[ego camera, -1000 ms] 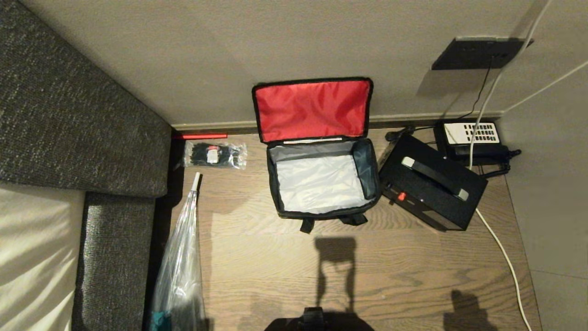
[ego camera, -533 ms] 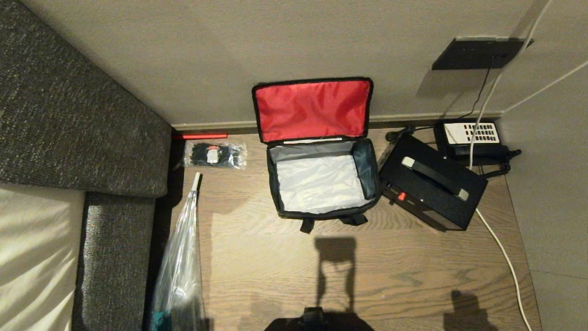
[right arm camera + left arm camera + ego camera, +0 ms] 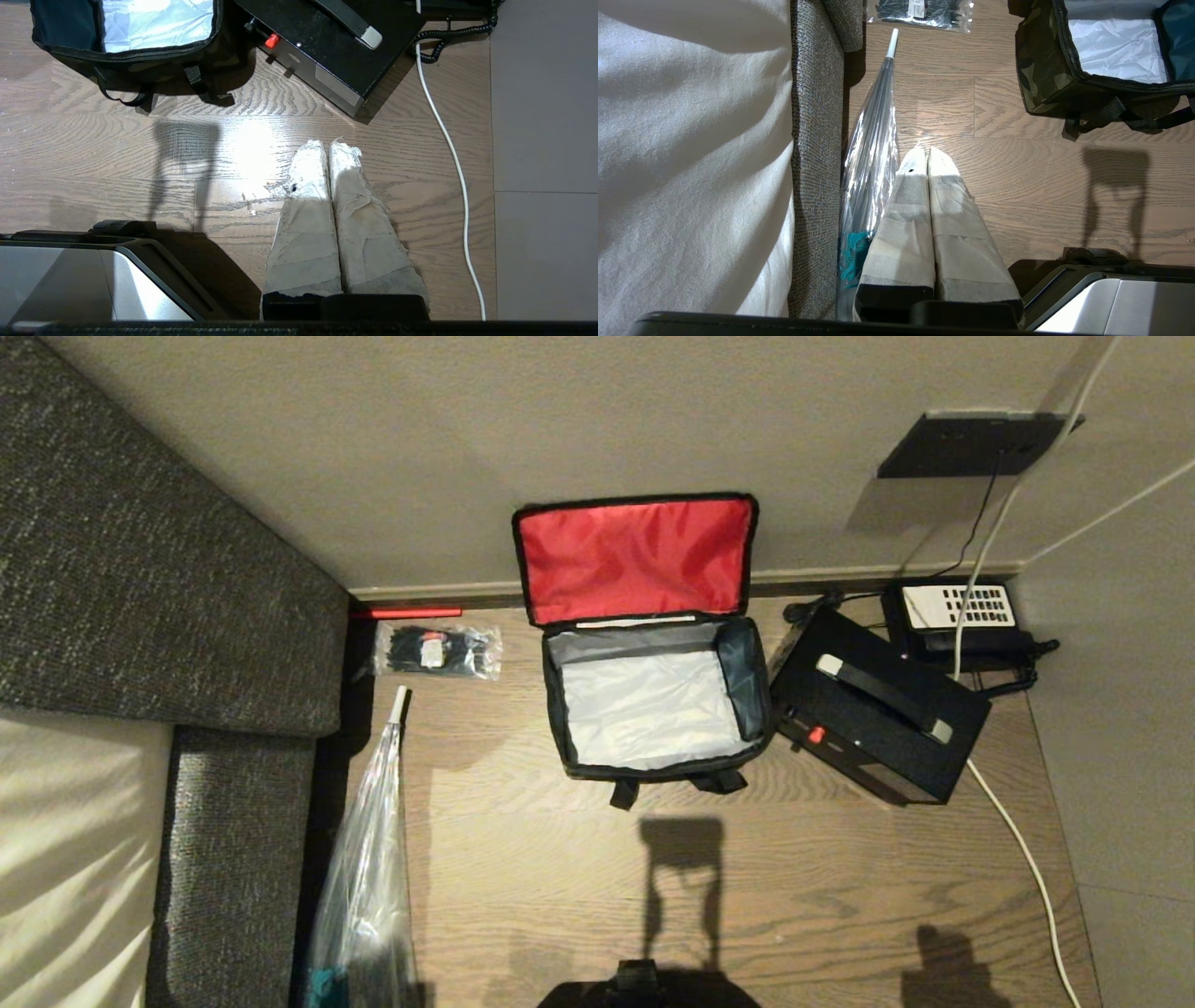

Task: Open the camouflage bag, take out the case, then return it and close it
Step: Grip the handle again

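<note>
Wood-grain flooring (image 3: 523, 859) ran up to a pale wall, with a grey sofa (image 3: 159, 569) filling the left of the head view. You had the camouflage bag (image 3: 653, 770) at centre frame, red lid (image 3: 635, 560) thrown back against the wall, its grey interior bare. The case (image 3: 878, 709) lay just right of it, touching the bag's side, near a desk phone (image 3: 962, 611) at upper right. Your left gripper (image 3: 927, 151) and right gripper (image 3: 329, 144) both hung low over the floor, padded fingers pressed together, empty. That case looked rigid and probably weighty, so you would likely do best taking its strap handle (image 3: 882, 695) between the pale end tabs. Expect soft, floppy bag walls that sag when nudged.
</note>
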Available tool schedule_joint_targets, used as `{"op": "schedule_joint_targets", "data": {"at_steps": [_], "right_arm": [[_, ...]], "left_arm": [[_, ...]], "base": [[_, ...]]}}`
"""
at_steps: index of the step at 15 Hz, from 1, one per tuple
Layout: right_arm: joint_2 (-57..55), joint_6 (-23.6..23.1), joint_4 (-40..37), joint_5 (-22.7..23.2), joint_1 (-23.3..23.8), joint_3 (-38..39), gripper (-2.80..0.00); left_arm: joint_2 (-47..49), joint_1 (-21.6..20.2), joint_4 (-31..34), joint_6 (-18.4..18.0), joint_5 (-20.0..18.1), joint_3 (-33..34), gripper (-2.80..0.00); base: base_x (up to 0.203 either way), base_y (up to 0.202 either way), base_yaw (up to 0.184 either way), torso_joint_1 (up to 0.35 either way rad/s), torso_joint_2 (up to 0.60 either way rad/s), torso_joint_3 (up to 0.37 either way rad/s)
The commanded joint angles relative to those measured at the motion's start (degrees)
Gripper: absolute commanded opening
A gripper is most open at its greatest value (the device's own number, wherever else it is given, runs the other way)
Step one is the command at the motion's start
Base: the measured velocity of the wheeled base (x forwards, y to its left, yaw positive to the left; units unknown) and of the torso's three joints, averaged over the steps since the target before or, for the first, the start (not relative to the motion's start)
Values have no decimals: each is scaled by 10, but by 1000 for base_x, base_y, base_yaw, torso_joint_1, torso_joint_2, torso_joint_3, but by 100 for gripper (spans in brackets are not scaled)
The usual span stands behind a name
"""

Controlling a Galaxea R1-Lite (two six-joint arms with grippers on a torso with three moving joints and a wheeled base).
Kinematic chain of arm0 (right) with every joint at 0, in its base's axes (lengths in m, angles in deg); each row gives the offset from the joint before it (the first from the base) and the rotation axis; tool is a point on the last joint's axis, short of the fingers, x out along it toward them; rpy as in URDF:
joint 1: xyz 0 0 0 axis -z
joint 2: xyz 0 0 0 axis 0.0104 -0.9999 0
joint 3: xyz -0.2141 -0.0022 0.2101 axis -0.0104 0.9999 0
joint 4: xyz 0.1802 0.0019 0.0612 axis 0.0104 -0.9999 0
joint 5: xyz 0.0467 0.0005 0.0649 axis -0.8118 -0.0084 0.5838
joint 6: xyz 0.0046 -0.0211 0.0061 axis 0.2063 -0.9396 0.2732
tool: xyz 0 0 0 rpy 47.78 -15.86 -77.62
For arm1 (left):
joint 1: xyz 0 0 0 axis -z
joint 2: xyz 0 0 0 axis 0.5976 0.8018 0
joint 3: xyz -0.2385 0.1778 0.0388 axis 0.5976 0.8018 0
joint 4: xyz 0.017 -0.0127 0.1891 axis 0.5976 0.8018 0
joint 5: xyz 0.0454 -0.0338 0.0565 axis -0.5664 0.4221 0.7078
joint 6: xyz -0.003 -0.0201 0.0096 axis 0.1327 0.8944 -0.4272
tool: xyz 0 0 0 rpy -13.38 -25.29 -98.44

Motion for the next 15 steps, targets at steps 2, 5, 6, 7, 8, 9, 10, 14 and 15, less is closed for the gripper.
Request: {"op": "schedule_joint_targets", "data": {"at_steps": [2, 5, 6, 7, 8, 9, 10, 14, 15], "right_arm": [[1, -27, -1, 5, 0, 0, -280], [1, -26, -2, 6, 0, -1, -280], [1, -25, -22, 4, 0, -6, -280], [1, -20, -21, 1, 0, -7, -280], [1, -15, -23, -1, 0, -14, -280], [1, -14, -42, 1, 0, -32, -280], [0, -13, -90, 5, 0, -76, -280], [-14, -4, -418, 51, 0, -357, -280], [-39, 0, -476, 60, 0, -390, -280]], "left_arm": [[0, 0, 0, 0, 0, 2, -280], [0, 0, 0, 0, 0, 2, -280], [0, 0, 0, 0, 0, 2, -280], [0, 0, 0, 0, 0, 2, -280], [0, 0, 0, 0, 0, 2, -280], [0, 0, 0, 0, 0, 2, -280], [0, 0, 0, 0, 0, 2, -280], [0, 0, 0, 1, 0, 2, -280], [0, 0, 0, 1, 0, 2, -280]], "base": [[0, 0, 0, 0, 0, 0], [0, 0, 0, 0, 0, 0], [0, 0, 0, 0, 0, 0], [0, 0, 0, 0, 0, 0], [0, 0, 0, 0, 0, 0], [0, 0, 0, 0, 0, 0], [0, 0, 0, 0, 0, 0], [0, 0, 0, 0, 0, 0], [0, 0, 0, 0, 0, 0]]}}
